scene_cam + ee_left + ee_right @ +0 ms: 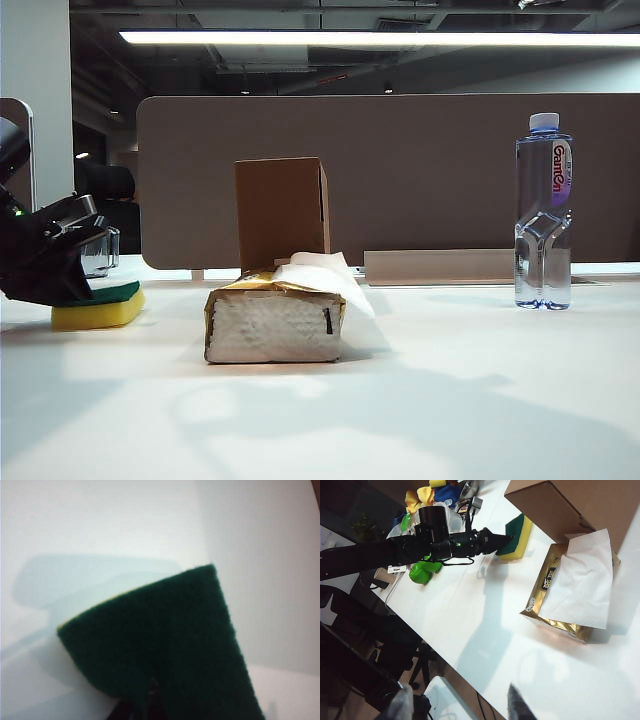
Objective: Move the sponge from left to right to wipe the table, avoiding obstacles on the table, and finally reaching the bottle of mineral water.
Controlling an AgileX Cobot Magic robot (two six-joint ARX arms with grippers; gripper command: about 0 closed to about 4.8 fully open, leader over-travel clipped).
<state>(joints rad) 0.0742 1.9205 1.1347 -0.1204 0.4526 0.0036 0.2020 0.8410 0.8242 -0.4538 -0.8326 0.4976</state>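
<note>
The sponge [100, 308], yellow with a dark green top, lies flat on the white table [450, 400] at the far left. My left gripper [78, 288] is shut on the sponge's left end; its green face [165, 645] covers the lower middle of the left wrist view. To the sponge's right stand the obstacles: a gold-and-white tissue pack [275, 322] and, behind it, a brown cardboard box [282, 210]. The bottle of mineral water [543, 215] stands upright at the far right. My right gripper [460, 707] hangs open and empty over the table's front edge, out of the exterior view.
A clear glass cup [98, 252] stands just behind the sponge. A grey partition [400, 180] closes off the back, with a low grey ledge [440, 265] at its foot. Beyond the table's left edge there is clutter, including a green object [422, 572].
</note>
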